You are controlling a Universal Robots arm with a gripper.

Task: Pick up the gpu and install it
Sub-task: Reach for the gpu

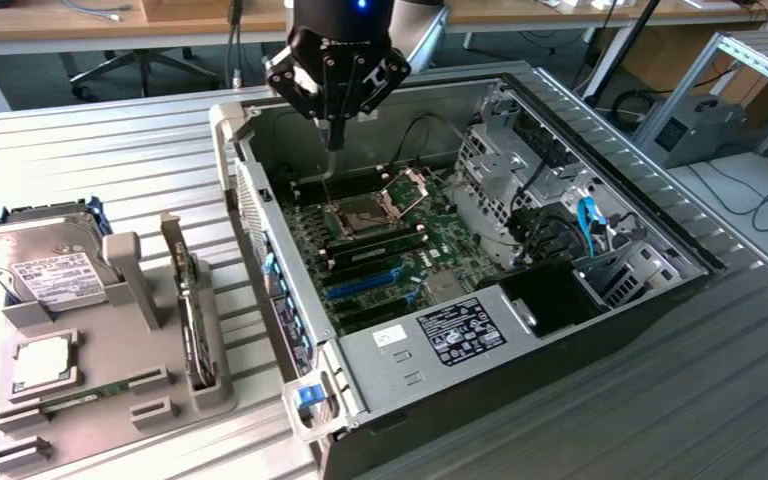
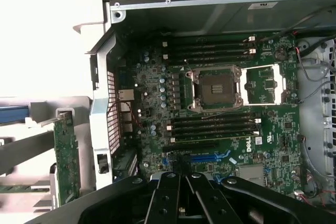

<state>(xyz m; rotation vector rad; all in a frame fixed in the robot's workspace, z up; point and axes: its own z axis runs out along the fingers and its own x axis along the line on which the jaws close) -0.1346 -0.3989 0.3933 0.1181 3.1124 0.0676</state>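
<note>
1. Grey holder tray [image 1: 91, 425] sits on the slatted bench [image 1: 117, 150] at the exterior view's left. A silver hard drive [image 1: 51, 270] rests in its far corner.
2. The gpu [image 1: 195, 310] stands on edge in the tray slot nearest the case, not yet picked. It is a slim card with a dark side face, a pale metal bracket upright at its far end, and a green board [image 2: 66, 156].
3. Pincer [image 1: 335, 135] hangs over the case's motherboard, well apart from the gpu, fingers together and empty.
4. Open computer case [image 1: 611, 170] has bare blue expansion slots [image 1: 364, 285].
5. Judgement: the pick wants the fingers parted, centred over the card's top edge, then a straight vertical lift so the slot walls don't bind.
</note>
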